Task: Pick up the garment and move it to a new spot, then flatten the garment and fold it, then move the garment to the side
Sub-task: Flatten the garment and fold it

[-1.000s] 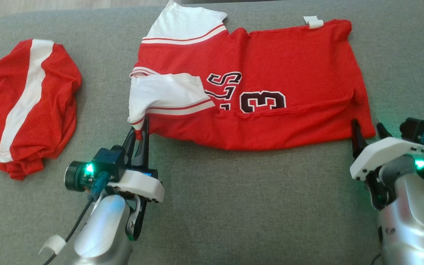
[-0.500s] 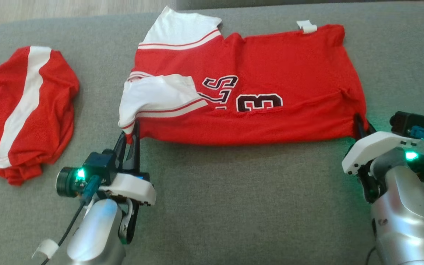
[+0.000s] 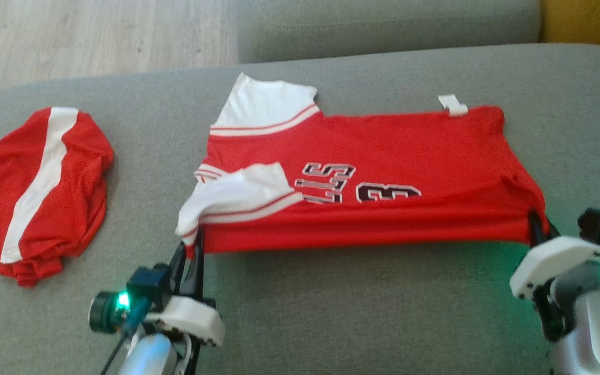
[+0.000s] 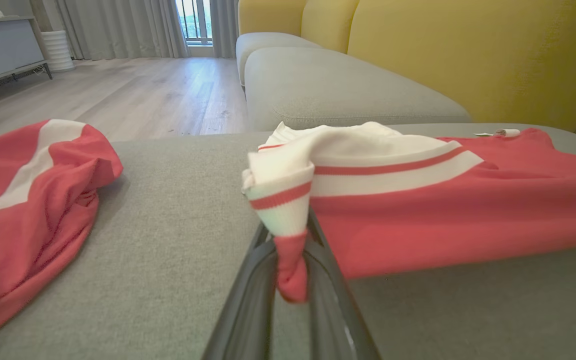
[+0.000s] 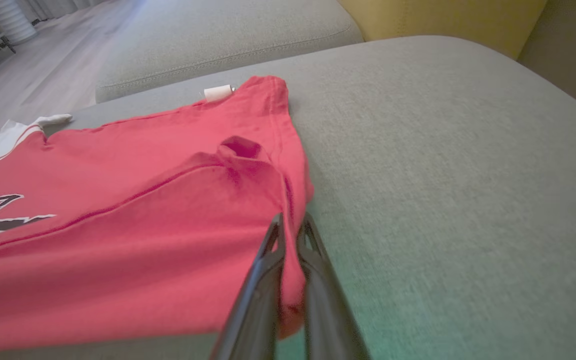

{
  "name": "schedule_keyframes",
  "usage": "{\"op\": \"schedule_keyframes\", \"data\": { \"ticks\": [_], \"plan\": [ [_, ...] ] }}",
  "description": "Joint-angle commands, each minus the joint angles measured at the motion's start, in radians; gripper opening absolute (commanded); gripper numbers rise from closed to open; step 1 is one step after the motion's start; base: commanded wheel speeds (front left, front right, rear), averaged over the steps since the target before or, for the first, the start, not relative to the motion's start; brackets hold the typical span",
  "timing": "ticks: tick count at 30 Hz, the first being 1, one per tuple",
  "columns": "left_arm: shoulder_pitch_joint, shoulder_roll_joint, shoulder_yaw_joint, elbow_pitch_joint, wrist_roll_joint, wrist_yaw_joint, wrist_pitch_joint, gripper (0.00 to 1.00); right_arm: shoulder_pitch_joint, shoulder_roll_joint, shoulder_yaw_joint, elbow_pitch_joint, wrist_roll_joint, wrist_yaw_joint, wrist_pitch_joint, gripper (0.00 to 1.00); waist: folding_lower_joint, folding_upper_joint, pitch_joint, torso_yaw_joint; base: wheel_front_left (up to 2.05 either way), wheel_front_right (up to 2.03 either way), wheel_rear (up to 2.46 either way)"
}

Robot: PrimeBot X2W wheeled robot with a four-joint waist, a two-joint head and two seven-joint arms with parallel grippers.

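The garment (image 3: 383, 156) is a red jersey with white sleeves and dark lettering, spread sideways on the grey cushion (image 3: 331, 312). My left gripper (image 3: 191, 249) is shut on its near left corner, by the white sleeve; the left wrist view shows red and white cloth (image 4: 288, 235) pinched between the fingers. At the near right corner my right gripper (image 3: 538, 225) is shut on the hem, with red fabric (image 5: 290, 260) squeezed between the fingertips in the right wrist view. The near edge is lifted off the cushion and pulled taut between both grippers.
A second red garment with a white stripe (image 3: 39, 182) lies bunched at the cushion's left end. Wooden floor (image 3: 97, 36) lies beyond the far left edge. Another grey cushion (image 3: 383, 23) and a yellow backrest (image 4: 468, 50) stand behind.
The right gripper has closed on the near right corner of the garment. The right gripper has raised the near edge, which now hangs taut. The head camera has tilted up.
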Motion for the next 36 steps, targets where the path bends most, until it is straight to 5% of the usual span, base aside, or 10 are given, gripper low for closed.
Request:
{"op": "schedule_keyframes", "data": {
  "ticks": [1, 11, 12, 13, 14, 15, 16, 17, 29, 36],
  "plan": [
    [-0.013, 0.03, 0.035, -0.032, -0.009, 0.011, -0.004, 0.0, 0.0, -0.007, 0.019, -0.054, 0.008, -0.001, 0.006, 0.0, 0.0001, 0.0, -0.016, -0.011, 0.0, 0.0, 0.0],
    [0.1, 0.027, 0.009, -0.078, -0.022, 0.029, 0.028, 0.0, 0.168, -0.007, 0.004, -0.187, 0.068, -0.001, 0.09, 0.0, 0.0001, 0.0, -0.065, -0.035, 0.0, 0.0, 0.0],
    [0.103, 0.026, 0.006, -0.08, -0.022, 0.03, 0.029, 0.0, 0.173, -0.007, 0.005, -0.192, 0.07, -0.001, 0.093, 0.44, 0.0001, 0.0, -0.065, -0.037, 0.0, 0.0, 0.0],
    [0.104, 0.026, 0.004, -0.08, -0.022, 0.031, 0.032, 0.0, 0.176, -0.007, 0.008, -0.197, 0.073, -0.001, 0.095, 1.0, 0.0001, 0.0, -0.065, -0.038, 0.0, 0.0, 0.0],
    [0.104, 0.027, 0.001, -0.08, -0.021, 0.032, 0.035, 0.0, 0.177, -0.007, 0.012, -0.202, 0.079, -0.001, 0.097, 1.0, 0.0001, 0.0, -0.065, -0.039, 0.0, 0.0, 0.0],
    [0.103, 0.028, 0.0, -0.08, -0.02, 0.033, 0.038, 0.3, 0.177, -0.007, 0.015, -0.21, 0.078, -0.001, 0.094, 1.0, 0.0001, 0.0, -0.064, -0.04, 0.0, 0.0, 0.0],
    [0.102, 0.029, -0.001, -0.08, -0.019, 0.036, 0.039, 0.82, 0.174, -0.007, 0.015, -0.219, 0.077, -0.001, 0.091, 1.0, 0.0001, 0.0, -0.063, -0.041, 0.0, 0.0, 0.0],
    [0.1, 0.03, -0.001, -0.08, -0.018, 0.038, 0.038, 1.0, 0.17, -0.007, 0.012, -0.23, 0.077, -0.001, 0.086, 1.0, 0.0001, 0.0, -0.061, -0.042, 0.0, 0.0, 0.0],
    [0.003, 0.072, 0.05, -0.197, -0.018, 0.042, -0.002, 1.0, 0.047, -0.007, -0.024, -0.366, 0.045, -0.001, -0.031, 1.0, 0.0001, 0.0, 0.012, -0.057, 0.0, 0.0, 0.0],
    [-0.231, 0.15, 0.068, -0.265, -0.034, -0.051, 0.079, 1.0, -0.06, -0.007, 0.01, -0.401, 0.024, -0.001, -0.037, 1.0, 0.0001, 0.0, 0.127, -0.072, 0.0, 0.0, 0.0]
  ]
}}
